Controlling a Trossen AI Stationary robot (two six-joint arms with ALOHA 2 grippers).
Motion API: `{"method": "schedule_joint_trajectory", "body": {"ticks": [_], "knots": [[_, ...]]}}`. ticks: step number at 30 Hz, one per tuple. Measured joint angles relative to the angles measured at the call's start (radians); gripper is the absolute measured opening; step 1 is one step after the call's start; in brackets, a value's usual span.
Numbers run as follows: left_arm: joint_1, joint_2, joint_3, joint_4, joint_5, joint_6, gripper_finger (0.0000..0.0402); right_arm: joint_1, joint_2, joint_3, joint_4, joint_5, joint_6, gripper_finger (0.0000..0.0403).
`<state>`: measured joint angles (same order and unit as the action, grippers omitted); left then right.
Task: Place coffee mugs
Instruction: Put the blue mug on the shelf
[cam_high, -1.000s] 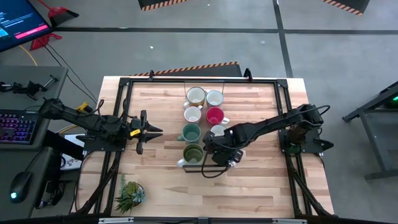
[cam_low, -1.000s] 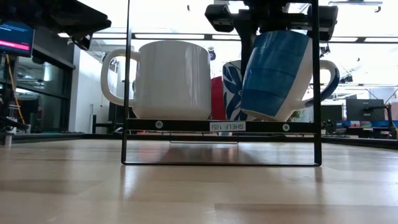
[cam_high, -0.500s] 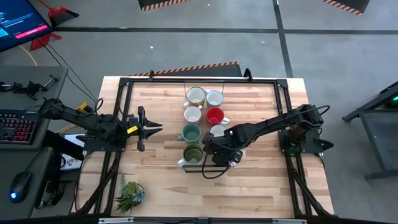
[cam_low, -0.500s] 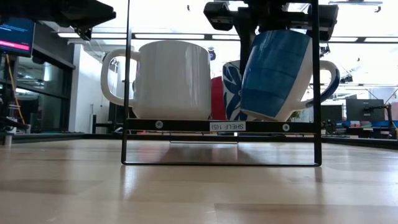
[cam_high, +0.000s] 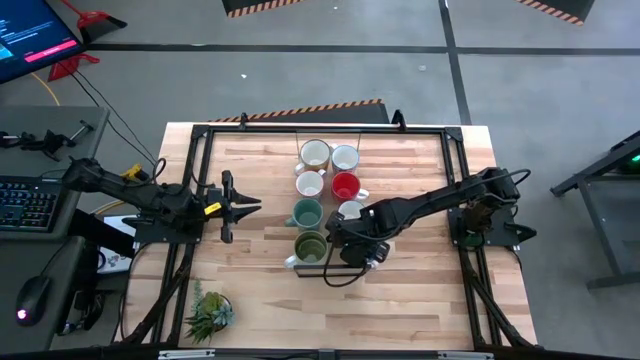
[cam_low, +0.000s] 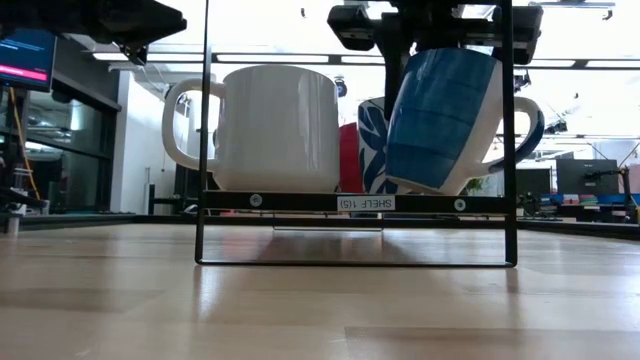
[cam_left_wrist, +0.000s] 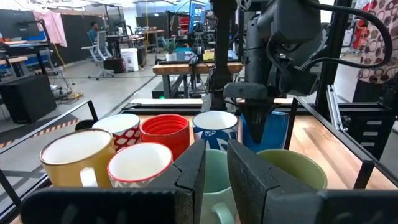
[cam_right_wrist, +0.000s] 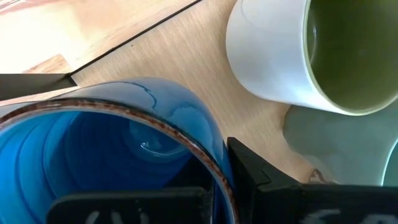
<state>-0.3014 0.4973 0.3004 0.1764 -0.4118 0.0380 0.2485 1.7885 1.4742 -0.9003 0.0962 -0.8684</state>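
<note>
Several coffee mugs stand in two rows on a low black wire shelf (cam_low: 350, 202) at the table's middle: cream (cam_high: 314, 153), white (cam_high: 345, 157), red (cam_high: 346, 186), teal (cam_high: 307, 213) and an olive-lined white one (cam_low: 275, 125) among them. My right gripper (cam_low: 430, 40) is above the near end of the right row, shut on a blue mug (cam_low: 440, 120). My left gripper (cam_high: 250, 208) hovers level to the left of the shelf, its fingers (cam_left_wrist: 249, 180) a narrow gap apart with nothing between them. My right gripper holds the blue mug by its rim (cam_right_wrist: 211, 155), one finger inside the mug and one (cam_right_wrist: 261, 180) outside its wall. The fingers come steeply from above. The mug hangs tilted, its base low by the shelf's front bar (cam_low: 430, 192); whether it rests there I cannot tell.
A small spiky potted plant (cam_high: 208, 312) stands at the table's near left corner. A black frame (cam_high: 205, 135) runs around the tabletop. Bare wood lies left and right of the shelf.
My left gripper has rolled and tipped a little in place. My right gripper and the blue mug have kept still.
</note>
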Motion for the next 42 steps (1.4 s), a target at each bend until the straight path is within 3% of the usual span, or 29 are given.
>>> {"method": "schedule_joint_trajectory", "body": {"ticks": [18,31,42], "knots": [[0.0,0.0,0.0,0.0,0.001,0.0,0.0058,0.0,0.0,0.0,-0.014,0.0,0.067,0.0014],[0.0,0.0,0.0,0.0,0.001,-0.01,0.0058,0.0,0.0,0.0,-0.018,-0.046,0.035,0.011],[0.0,0.0,0.0,0.0,0.001,-0.01,0.0058,-0.015,0.0,0.0,0.031,-0.046,-0.004,0.0119]]}}
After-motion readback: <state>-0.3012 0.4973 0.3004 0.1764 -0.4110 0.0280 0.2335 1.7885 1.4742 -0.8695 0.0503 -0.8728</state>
